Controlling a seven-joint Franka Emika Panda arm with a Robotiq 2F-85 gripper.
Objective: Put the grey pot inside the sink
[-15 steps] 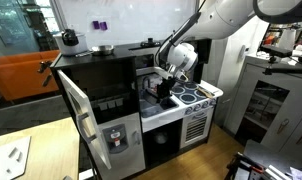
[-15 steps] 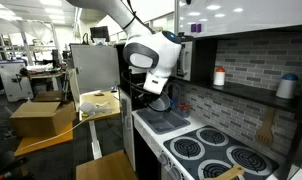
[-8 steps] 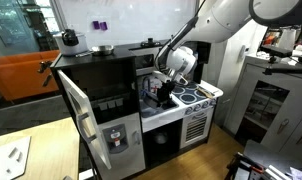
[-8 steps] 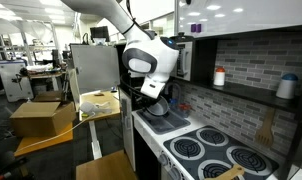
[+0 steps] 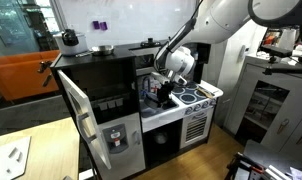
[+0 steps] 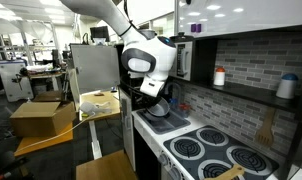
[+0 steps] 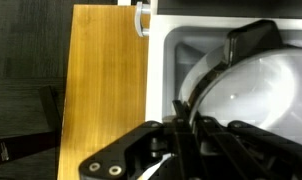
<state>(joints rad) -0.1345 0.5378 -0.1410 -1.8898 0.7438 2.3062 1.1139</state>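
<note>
The grey pot [image 7: 259, 88] is held tilted over the grey sink [image 7: 169, 45] of a toy kitchen, with its dark handle up toward the camera. My gripper [image 7: 187, 128] is right above it, fingers shut on the pot's rim at its left side. In both exterior views the gripper [image 5: 163, 91] [image 6: 153, 99] hangs over the sink [image 5: 154, 106] [image 6: 167, 122] with the pot [image 6: 162, 110] under it.
Stove burners [image 6: 206, 148] [image 5: 198, 95] lie right beside the sink. A white counter strip [image 7: 106, 85] borders the sink. The cabinet door [image 5: 79, 112] stands open. A kettle [image 5: 69, 39] sits on top, a white cup [image 6: 220, 76] on the back shelf.
The gripper with the pot has shifted slightly down and toward the sink; between half a second ago and now almost nothing has moved.
</note>
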